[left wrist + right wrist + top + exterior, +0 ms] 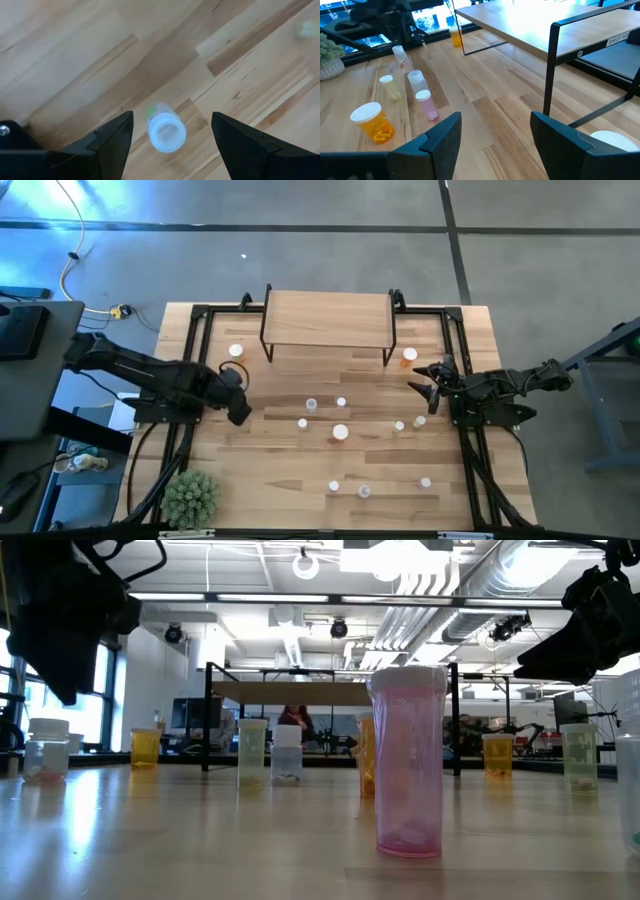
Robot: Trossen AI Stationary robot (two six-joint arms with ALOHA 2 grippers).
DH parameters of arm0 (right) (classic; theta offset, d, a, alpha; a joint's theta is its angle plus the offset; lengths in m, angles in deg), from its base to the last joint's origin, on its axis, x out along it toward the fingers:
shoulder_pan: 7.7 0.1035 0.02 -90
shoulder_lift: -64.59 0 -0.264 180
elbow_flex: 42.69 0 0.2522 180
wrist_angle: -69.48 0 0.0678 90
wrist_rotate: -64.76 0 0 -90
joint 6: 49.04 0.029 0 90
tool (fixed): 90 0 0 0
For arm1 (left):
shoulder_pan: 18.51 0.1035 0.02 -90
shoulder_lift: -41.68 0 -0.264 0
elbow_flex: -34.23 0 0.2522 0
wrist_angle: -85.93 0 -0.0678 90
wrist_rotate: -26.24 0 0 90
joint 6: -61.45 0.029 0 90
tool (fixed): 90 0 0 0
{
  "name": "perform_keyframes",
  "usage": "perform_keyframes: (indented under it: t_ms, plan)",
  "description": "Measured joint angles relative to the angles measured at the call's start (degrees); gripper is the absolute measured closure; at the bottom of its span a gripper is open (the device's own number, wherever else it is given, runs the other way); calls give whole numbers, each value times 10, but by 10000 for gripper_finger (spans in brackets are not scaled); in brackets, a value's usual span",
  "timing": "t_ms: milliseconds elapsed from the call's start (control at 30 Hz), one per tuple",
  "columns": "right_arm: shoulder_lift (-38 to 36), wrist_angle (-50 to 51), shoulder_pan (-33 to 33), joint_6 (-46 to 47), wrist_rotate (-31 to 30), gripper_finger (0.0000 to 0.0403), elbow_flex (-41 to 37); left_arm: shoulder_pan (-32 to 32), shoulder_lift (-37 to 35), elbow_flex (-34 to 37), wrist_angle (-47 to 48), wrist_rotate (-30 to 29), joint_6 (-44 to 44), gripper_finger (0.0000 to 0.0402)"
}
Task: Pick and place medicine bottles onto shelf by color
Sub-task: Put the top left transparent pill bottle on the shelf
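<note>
Striped wooden tabletop [280,470]; round white-capped medicine bottles [340,432]; flat light-wood shelf [327,318].

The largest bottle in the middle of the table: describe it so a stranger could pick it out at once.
Start at the shelf at the table's far edge and come straight toward the near edge, past two small bottles. The bottle stands upright near the table's centre, between the two grippers. Its white cap is clearly wider than any neighbour's, and in the right wrist view its body is orange.
</note>
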Motion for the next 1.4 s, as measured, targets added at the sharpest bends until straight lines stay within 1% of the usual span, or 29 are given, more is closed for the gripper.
perform_keyframes:
  t_ms: [333,700,1000,1167,1400]
  plan:
    - [0,0,0,0,0,174,0,-37,56,0,0,-2,-57,143]
    - [0,0,0,0,0,174,0,-76,99,0,-2,-1,-106,143]
    - [0,0,0,0,0,174,0,-82,133,0,-23,-8,-112,144]
    - [0,0,0,0,0,174,0,-82,150,0,-25,-4,-106,160]
    - [0,0,0,0,0,174,0,-82,158,0,-29,-4,-97,199]
